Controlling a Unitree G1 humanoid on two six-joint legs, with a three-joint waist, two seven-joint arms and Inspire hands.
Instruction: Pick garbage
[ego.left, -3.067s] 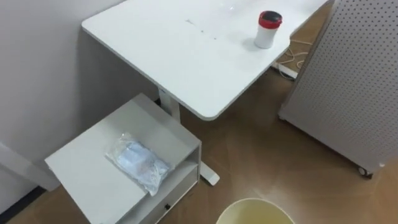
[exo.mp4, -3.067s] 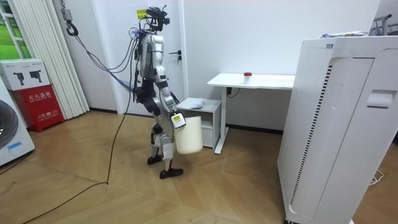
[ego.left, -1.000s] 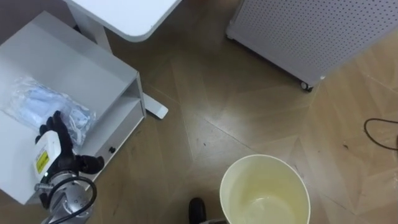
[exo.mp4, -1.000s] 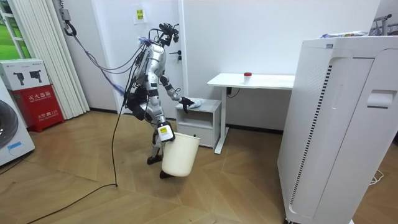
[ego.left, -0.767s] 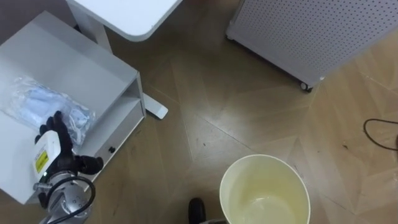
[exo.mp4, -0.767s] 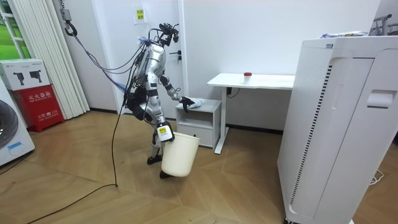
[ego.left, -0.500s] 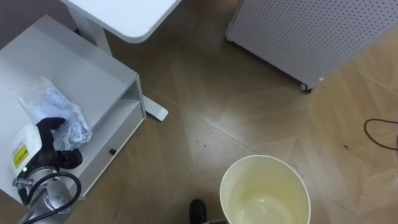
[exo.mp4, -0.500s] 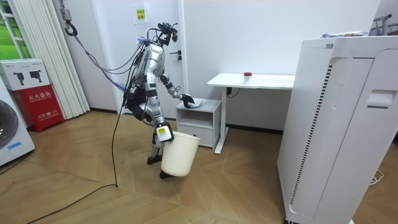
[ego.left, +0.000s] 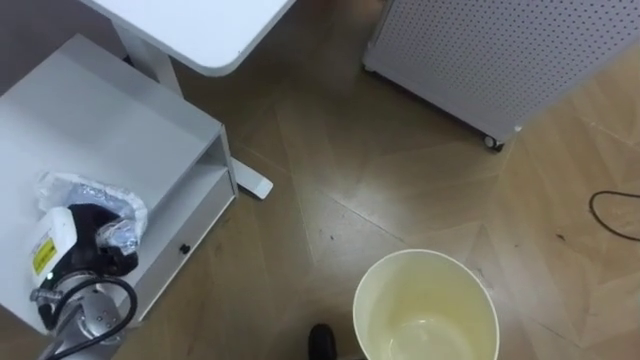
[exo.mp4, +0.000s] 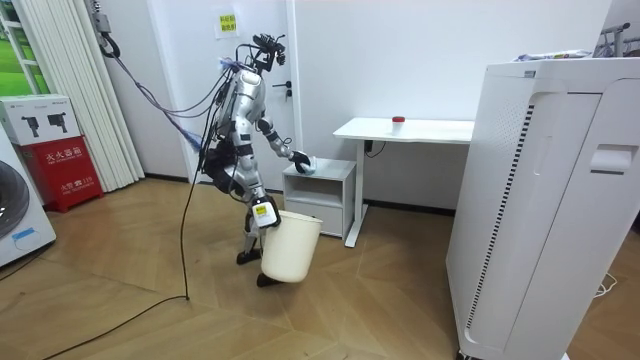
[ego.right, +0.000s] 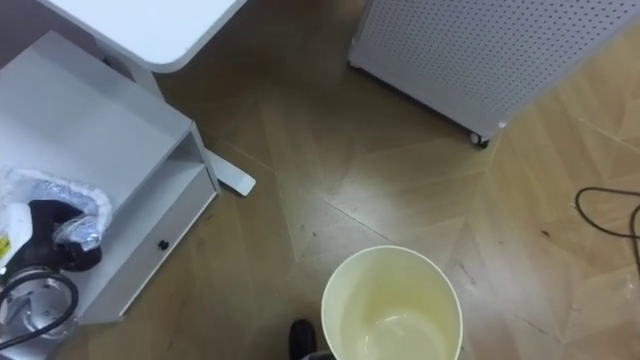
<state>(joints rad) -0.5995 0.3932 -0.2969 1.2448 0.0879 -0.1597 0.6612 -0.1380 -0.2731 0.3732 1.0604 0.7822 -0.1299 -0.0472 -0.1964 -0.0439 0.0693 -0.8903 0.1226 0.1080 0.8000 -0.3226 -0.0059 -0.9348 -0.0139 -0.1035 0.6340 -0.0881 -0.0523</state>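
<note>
Plastic bag | clamping it in left hand, fingers curled round, for lifting | aiming for bin right of fingers

A low white cabinet on the wood floor carries a crumpled clear plastic bag. The white desk beside it bears a red-capped cup. A perforated panel on casters stands nearby.

bag on cabinet, left | desk behind cabinet | bin front-centre | panel right rear
</note>
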